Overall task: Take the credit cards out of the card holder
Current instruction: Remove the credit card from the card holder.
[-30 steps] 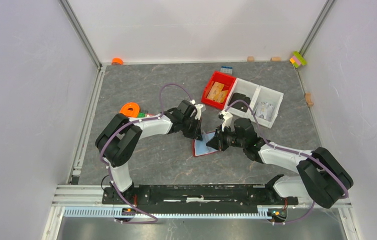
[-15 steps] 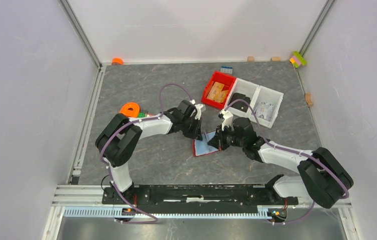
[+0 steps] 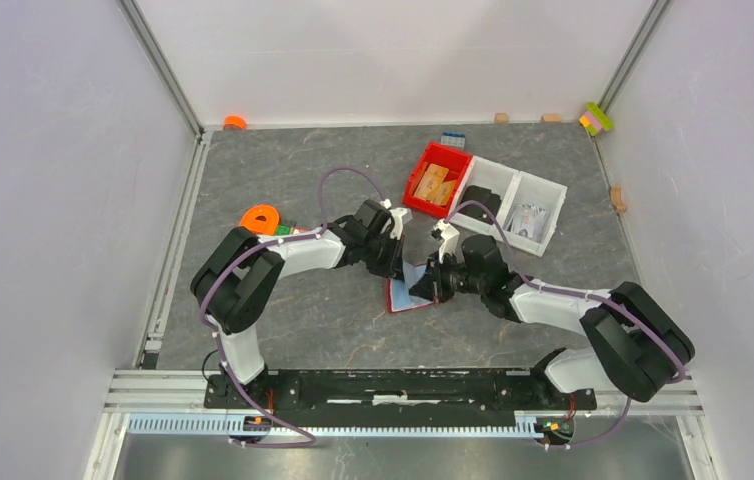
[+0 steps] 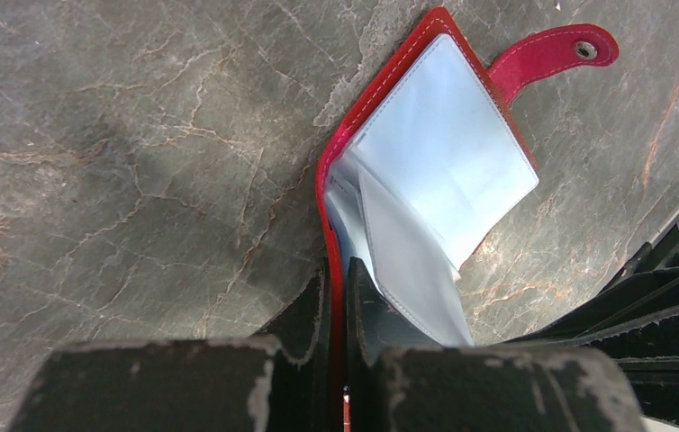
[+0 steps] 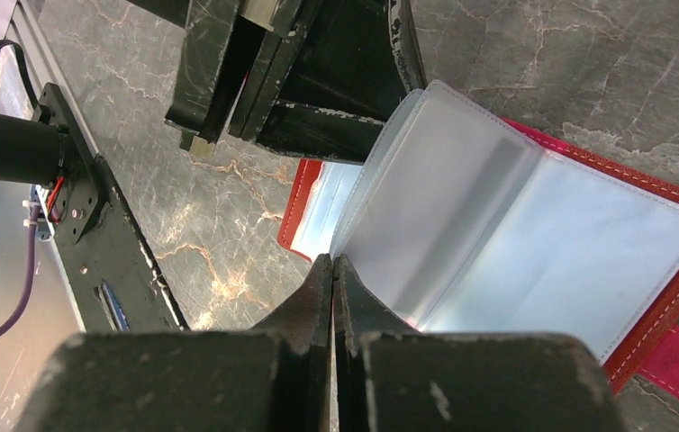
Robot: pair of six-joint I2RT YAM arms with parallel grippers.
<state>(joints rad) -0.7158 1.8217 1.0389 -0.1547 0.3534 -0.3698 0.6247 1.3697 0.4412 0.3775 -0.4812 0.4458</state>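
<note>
Fingers (image 4: 304,310) of my left gripper (image 4: 337,279) clamp the red cover of the card holder (image 4: 329,180), open on the surface (image 4: 138,135), while my right gripper (image 5: 332,270), pressed shut, meets a floppy, slippery clear sleeve (image 5: 462,225), at whose mouth I judge the light, stiff credit cards should be pinched.

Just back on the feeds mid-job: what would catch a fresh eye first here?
The open red card holder at mid-table, worked from both sides. The left gripper is clamped on its red cover, while the right gripper is shut at the edge of its fanned clear sleeves. Behind, a bright red bin of tan pieces stands out.
</note>
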